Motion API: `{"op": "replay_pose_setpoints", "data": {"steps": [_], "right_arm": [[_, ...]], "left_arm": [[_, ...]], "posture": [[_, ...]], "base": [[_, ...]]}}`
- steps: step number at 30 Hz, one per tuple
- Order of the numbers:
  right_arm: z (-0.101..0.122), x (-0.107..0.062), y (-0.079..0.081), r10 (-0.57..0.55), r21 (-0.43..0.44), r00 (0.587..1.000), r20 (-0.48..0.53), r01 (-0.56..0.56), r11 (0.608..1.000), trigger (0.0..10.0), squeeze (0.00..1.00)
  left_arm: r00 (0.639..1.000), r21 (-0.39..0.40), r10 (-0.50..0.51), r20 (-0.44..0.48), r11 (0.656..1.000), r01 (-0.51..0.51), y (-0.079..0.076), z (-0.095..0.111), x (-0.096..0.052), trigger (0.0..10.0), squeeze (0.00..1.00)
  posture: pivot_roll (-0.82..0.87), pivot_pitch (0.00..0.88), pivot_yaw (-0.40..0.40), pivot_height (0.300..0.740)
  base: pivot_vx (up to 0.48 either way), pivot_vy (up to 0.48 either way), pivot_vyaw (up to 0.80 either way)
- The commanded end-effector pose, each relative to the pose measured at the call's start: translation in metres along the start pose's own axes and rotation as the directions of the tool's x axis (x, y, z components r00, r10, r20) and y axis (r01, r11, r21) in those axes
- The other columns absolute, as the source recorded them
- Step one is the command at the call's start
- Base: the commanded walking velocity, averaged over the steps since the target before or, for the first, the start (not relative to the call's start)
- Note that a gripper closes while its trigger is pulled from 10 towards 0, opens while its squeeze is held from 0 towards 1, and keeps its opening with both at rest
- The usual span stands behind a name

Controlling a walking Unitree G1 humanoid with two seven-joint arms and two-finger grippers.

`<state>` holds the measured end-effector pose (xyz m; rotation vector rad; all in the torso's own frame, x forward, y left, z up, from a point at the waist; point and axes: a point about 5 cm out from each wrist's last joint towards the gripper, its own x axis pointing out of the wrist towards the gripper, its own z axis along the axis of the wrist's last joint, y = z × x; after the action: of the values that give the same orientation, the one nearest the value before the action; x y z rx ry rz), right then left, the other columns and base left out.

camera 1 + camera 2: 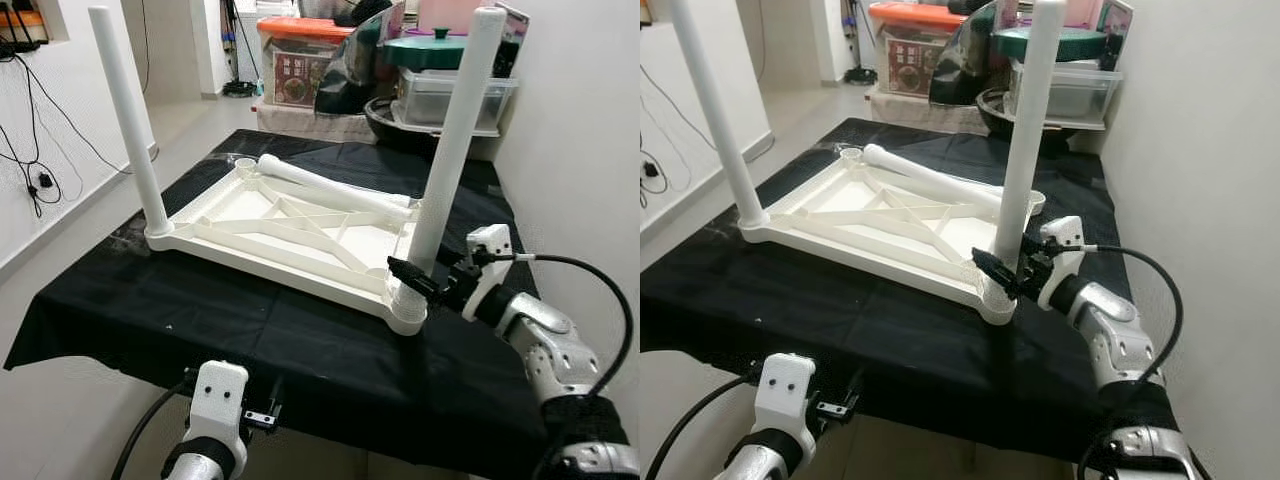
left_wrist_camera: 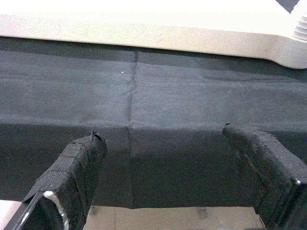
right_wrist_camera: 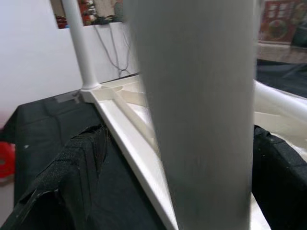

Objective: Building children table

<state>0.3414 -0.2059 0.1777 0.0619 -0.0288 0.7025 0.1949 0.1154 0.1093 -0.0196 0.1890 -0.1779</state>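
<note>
White tabletop (image 1: pixel 290 235) lies inverted at frame centre on the black-draped table (image 1: pixel 200 320); two legs upright, one leg (image 1: pixel 330 187) lying loose. Right pincer (image 1: pixel 415 280) straddles the right-hand leg (image 1: pixel 450 150) near its base, fingers apart either side; left pincer (image 2: pixel 168 158) at lower left, wide open, holding nothing.

the upturned tabletop (image 1: pixel 290 235) and its legs (image 1: pixel 455 140) looked like smooth, slightly glossy white plastic. beneath lay matt black woven cloth (image 1: pixel 200 310). the right gripper (image 3: pixel 177 158) fingers (image 3: pixel 72 167) looked wrapped in rough black fabric tape.

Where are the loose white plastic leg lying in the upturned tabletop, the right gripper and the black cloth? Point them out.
loose white plastic leg (image 1: pixel 330 188), left eye view, mid-shaft.
right gripper (image 1: pixel 408 272), left eye view, between the fingertips at the upright leg's base.
black cloth (image 1: pixel 250 330), left eye view, bare front part.
</note>
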Motion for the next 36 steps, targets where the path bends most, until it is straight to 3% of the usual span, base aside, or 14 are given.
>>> {"op": "replay_pose_setpoints", "data": {"steps": [1, 4, 10, 11, 12, 13, 25, 36], "right_arm": [[-0.001, 0.002, 0.001, 0.014, -0.004, 1.000, 0.002, -0.014, 1.000, 10.0, 0.00], [0.000, 0.013, -0.003, 0.010, 0.003, 1.000, 0.006, -0.010, 1.000, 10.0, 0.00], [0.004, 0.018, -0.006, -0.019, -0.008, 1.000, 0.021, 0.019, 1.000, 10.0, 0.00], [0.007, 0.021, -0.008, -0.043, -0.016, 0.998, 0.039, 0.043, 0.999, 9.1, 0.00], [0.007, 0.021, -0.008, -0.043, -0.016, 0.998, 0.039, 0.043, 0.999, 9.1, 0.00], [0.011, 0.024, -0.011, -0.076, 0.001, 0.995, 0.060, 0.076, 0.997, 0.0, 0.00], [0.022, 0.035, -0.017, -0.163, 0.008, 0.978, 0.127, 0.163, 0.987, 0.0, 0.00], [0.037, 0.052, -0.011, -0.048, 0.025, 0.986, 0.157, 0.044, 0.999, 0.0, 0.00]], "left_arm": [[1.000, 0.008, 0.006, -0.019, 1.000, -0.006, 0.001, -0.002, -0.002, 10.0, 0.00], [1.000, 0.010, 0.005, -0.015, 1.000, -0.005, 0.000, -0.001, -0.002, 10.0, 0.00], [1.000, 0.013, 0.005, -0.014, 1.000, -0.005, 0.000, -0.001, -0.002, 10.0, 0.00], [1.000, 0.013, 0.006, -0.014, 1.000, -0.006, 0.000, 0.000, -0.003, 10.0, 0.00], [1.000, 0.013, 0.006, -0.014, 1.000, -0.006, 0.000, 0.000, -0.003, 10.0, 0.00], [1.000, 0.013, 0.008, -0.014, 1.000, -0.008, 0.000, 0.000, -0.003, 10.0, 0.00], [1.000, 0.021, 0.002, -0.021, 1.000, -0.002, 0.001, 0.000, -0.002, 10.0, 0.00], [0.999, 0.001, -0.035, -0.013, 0.999, 0.035, -0.004, 0.004, -0.005, 10.0, 0.00]], "posture": [[0.10, 0.029, -0.075, 0.740], [0.10, 0.029, -0.075, 0.740], [0.10, 0.039, -0.077, 0.740], [0.10, 0.045, -0.078, 0.740], [0.10, 0.045, -0.078, 0.740], [0.10, 0.048, -0.082, 0.740], [0.10, 0.043, -0.076, 0.740], [0.10, 0.064, -0.078, 0.740]], "base": [[0.000, 0.000, 0.00], [0.000, 0.000, 0.00], [0.000, 0.000, 0.00], [0.000, 0.000, 0.00], [0.000, 0.000, 0.00], [0.000, 0.000, 0.00], [0.000, 0.000, 0.00], [0.000, 0.000, 0.00]]}}
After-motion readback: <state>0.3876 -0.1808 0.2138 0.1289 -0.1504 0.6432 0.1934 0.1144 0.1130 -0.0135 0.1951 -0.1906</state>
